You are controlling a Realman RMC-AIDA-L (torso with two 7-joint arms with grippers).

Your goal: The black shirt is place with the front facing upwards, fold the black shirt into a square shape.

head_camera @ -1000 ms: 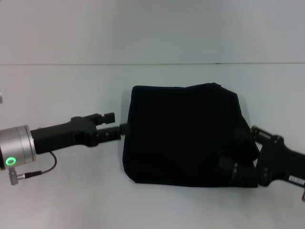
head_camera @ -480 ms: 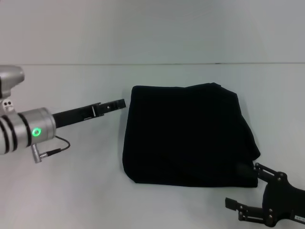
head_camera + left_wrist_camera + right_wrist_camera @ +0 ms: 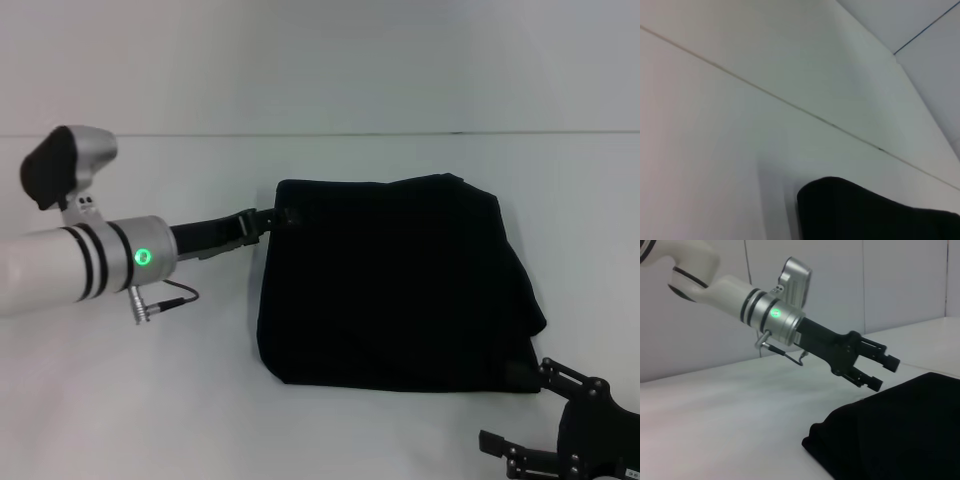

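Observation:
The black shirt [image 3: 390, 285] lies folded into a rough square in the middle of the white table, and no lettering shows. My left gripper [image 3: 283, 215] hovers at the shirt's far left corner. The right wrist view shows this left gripper [image 3: 885, 373] open, with nothing between its fingers, just above the shirt's [image 3: 900, 430] edge. My right gripper [image 3: 515, 405] is open at the near right, just off the shirt's near right corner and holding nothing. A rounded edge of the shirt [image 3: 865, 215] shows in the left wrist view.
The white table [image 3: 150, 400] has a seam across it [image 3: 320, 134] with more tabletop behind. A thin cable [image 3: 165, 297] hangs under the left wrist. Bare tabletop lies left of and in front of the shirt.
My left gripper has come down and moved from the shirt's left edge to its far left corner. My right gripper has drawn back from the shirt's right side to the near right.

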